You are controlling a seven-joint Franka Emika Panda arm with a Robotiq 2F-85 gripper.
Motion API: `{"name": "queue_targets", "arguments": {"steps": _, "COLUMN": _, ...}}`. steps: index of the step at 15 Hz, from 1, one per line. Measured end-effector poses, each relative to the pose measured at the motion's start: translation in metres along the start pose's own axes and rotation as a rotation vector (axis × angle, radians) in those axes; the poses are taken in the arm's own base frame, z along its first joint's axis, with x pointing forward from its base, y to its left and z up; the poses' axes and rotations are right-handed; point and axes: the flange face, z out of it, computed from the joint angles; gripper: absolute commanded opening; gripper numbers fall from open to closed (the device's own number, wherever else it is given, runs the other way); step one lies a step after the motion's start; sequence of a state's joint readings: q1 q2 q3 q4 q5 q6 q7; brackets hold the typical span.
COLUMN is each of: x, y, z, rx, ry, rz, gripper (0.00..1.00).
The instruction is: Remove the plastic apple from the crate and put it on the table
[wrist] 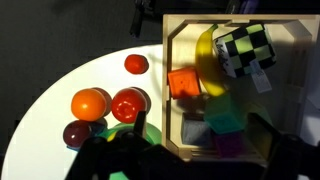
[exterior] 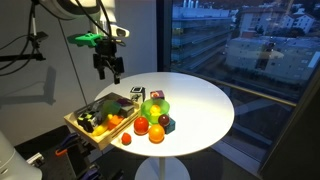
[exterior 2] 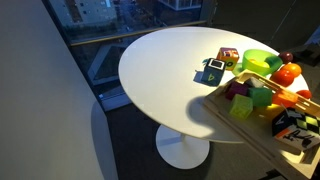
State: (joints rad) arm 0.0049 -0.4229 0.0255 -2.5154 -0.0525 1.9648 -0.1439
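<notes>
Gripper [exterior: 108,72], fingers spread and empty, was seen above the crate [exterior: 82,129] in an exterior view; the plastic apple [wrist: 76,133] on a blue block was shown by the wrist view.

I find the plastic apple [wrist: 75,132], small, round and dark red, resting on a blue block outside the crate [wrist: 166,90]. In my wrist view it lies at about 8 o'clock from the crate, apart from its wall. The crate [exterior: 85,133] is shallow, rectangular, light wood with low tan sides. It sits at the 9 o'clock rim of the round white table [exterior: 200,100], seemingly jutting past the edge. 1 central pedestal [exterior 2: 185,152] carries the top.
</notes>
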Motion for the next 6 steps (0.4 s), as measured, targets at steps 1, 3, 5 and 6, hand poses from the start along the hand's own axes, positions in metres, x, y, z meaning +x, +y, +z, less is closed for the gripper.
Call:
{"name": "queue_targets", "arguments": {"steps": 1, "x": -0.0015, "y": -0.0005, "z": -0.0034, "rx": -0.002, "ry": 0.009, "rz": 0.001, "gripper": 1.0}}
{"name": "queue_targets", "arguments": {"steps": 3, "x": -0.0032, "y": -0.0007, "z": -0.0074, "rx": -0.004, "ry": 0.019, "rz": 0.003, "gripper": 1.0}}
{"name": "queue_targets", "arguments": {"steps": 5, "x": -0.0034, "y": -0.0007, "z": -0.0074, "rx": -0.004, "ry": 0.019, "rz": 0.003, "gripper": 1.0}}
{"name": "queue_targets", "arguments": {"steps": 6, "x": -0.0034, "y": -0.0008, "z": -0.0072, "rx": -0.004, "ry": 0.019, "rz": 0.003, "gripper": 1.0}}
